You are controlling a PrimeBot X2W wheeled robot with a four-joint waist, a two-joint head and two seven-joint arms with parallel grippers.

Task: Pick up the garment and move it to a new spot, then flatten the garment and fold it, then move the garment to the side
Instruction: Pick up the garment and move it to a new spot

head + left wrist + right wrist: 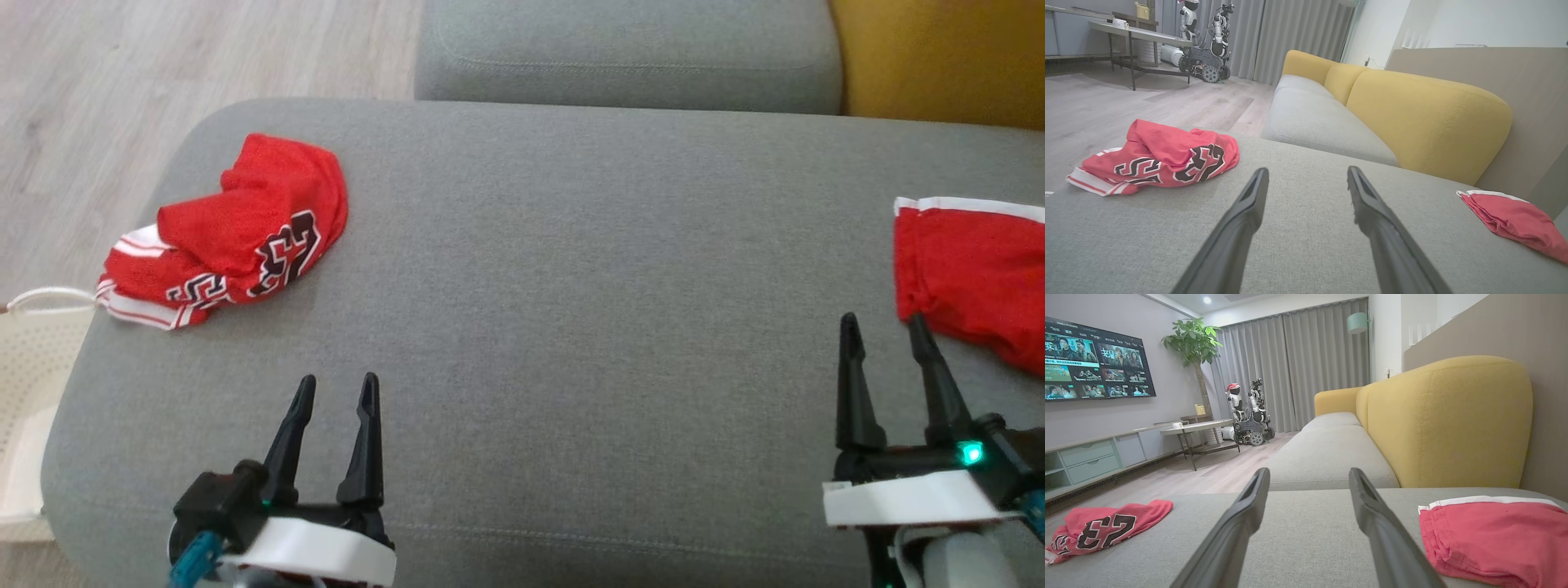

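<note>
Both grippers open, nothing held.
Jersey (245, 229) (1159, 159) (1106, 528): red, crumpled, black-and-white numbers showing, lies at the far left corner of the grey seat cushion (571, 286). Its striped hem reaches the cushion's left edge.
Left gripper (338, 380) (1307, 171): over the near edge, left of centre, 2 fingers spread. The jersey sits ahead of it and off to its left, well apart, no contact.
Right gripper (882, 320) (1309, 472): near the right edge, fingers spread. The jersey is far across the cushion to its left.
Folded red cloth (971, 269) (1515, 216) (1494, 535): white trim, lies flat at the cushion's right edge. The right gripper's right finger is just beside its near left corner. Can't tell if they touch.
Cream basket (33, 367) on the floor just off the cushion's left edge, below the jersey's hem.
</note>
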